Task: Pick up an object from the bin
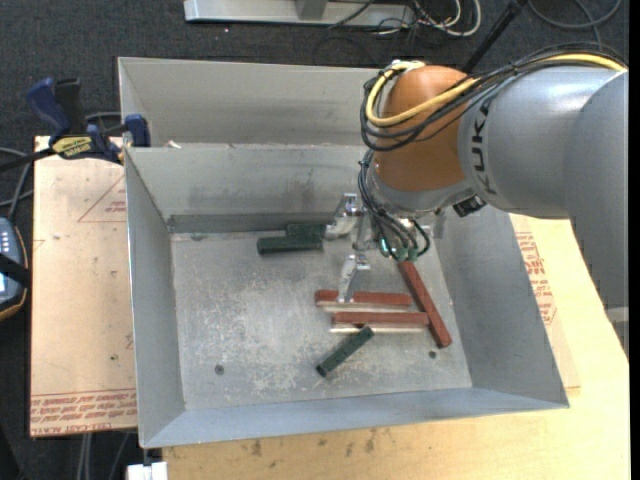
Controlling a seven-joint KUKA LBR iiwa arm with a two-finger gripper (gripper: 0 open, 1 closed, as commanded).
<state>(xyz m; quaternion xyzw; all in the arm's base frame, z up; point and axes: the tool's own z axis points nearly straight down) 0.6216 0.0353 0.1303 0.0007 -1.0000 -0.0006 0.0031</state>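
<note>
Dark carpet [60, 28] around grey metal bin [150, 268]. Arm's hand [350, 276] hangs at frame centre, tip down at the left end of the upper red-brown stick [375, 297]; spread or pressed together: cannot tell. Just below lies a second red-brown stick [380, 318], with a third stick [428, 308] slanting across their right ends. One dark green block [291, 240] sits upper left of hand, another green block [345, 351] below the sticks.

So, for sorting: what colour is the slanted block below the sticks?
The block is dark green; camera view.
</note>
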